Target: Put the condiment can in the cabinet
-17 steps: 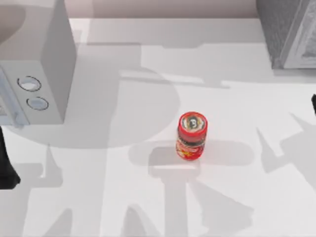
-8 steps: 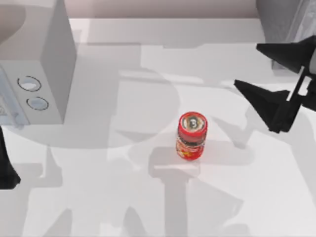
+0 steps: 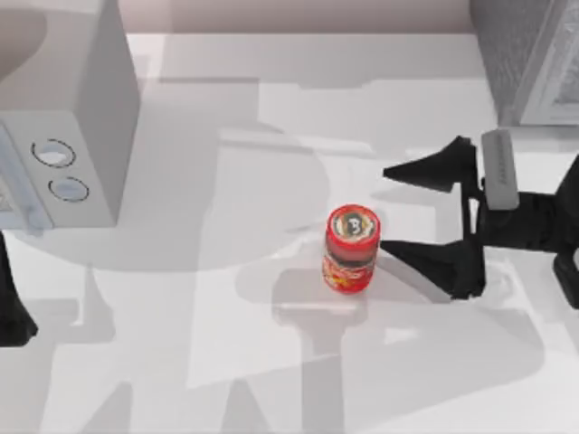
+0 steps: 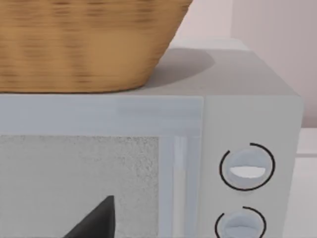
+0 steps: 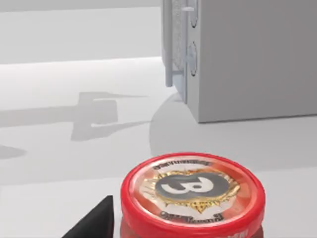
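A white desk is lying under an overhead camera, and the condiment can, a small red cylinder with a red-rimmed round top and yellow-white graphics on its side, is standing upright near the middle of it, slightly toward the right. The right gripper is reaching in from the right side, its two dark fingers spread wide apart and pointing toward the can; the nearer fingertip is sitting just beside the can's right side, and whether it is touching cannot be told. The other finger is sitting farther back, well apart from the can. In the right wrist view the can's top is showing close up, with a whitish mark on a grey centre ringed in gold. A grey microwave with two round knobs is standing at the desk's left, with a woven basket resting on top of it. The cabinet is sitting at the far right corner. The left arm is parked at the left edge; I cannot tell the state of its fingers.
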Tool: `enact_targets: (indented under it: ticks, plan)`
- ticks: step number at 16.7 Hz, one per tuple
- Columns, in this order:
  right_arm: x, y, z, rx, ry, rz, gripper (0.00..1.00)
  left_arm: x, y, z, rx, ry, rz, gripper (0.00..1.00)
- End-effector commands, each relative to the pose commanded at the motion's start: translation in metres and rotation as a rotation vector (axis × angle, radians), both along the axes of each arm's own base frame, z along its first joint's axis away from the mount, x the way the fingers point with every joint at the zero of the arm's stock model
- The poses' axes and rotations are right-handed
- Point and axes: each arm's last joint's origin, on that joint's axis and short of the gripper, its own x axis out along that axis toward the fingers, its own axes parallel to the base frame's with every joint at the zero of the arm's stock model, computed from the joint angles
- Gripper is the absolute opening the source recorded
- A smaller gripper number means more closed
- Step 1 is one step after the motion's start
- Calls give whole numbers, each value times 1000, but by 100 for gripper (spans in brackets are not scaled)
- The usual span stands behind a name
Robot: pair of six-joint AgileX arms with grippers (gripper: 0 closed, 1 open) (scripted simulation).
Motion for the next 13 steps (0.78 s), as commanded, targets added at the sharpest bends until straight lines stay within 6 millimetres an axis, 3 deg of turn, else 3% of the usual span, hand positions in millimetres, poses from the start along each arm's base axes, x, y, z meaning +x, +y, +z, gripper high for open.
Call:
enact_targets:
  ticks: [3, 5, 13]
  plan:
    - [2, 1, -37, -2, -2, 78, 100, 0, 0, 0, 0, 0, 0, 100]
    - [2, 0, -51, -2, -5, 107, 100, 0, 0, 0, 0, 0, 0, 100]
    - [2, 5, -55, -2, -4, 112, 100, 0, 0, 0, 0, 0, 0, 100]
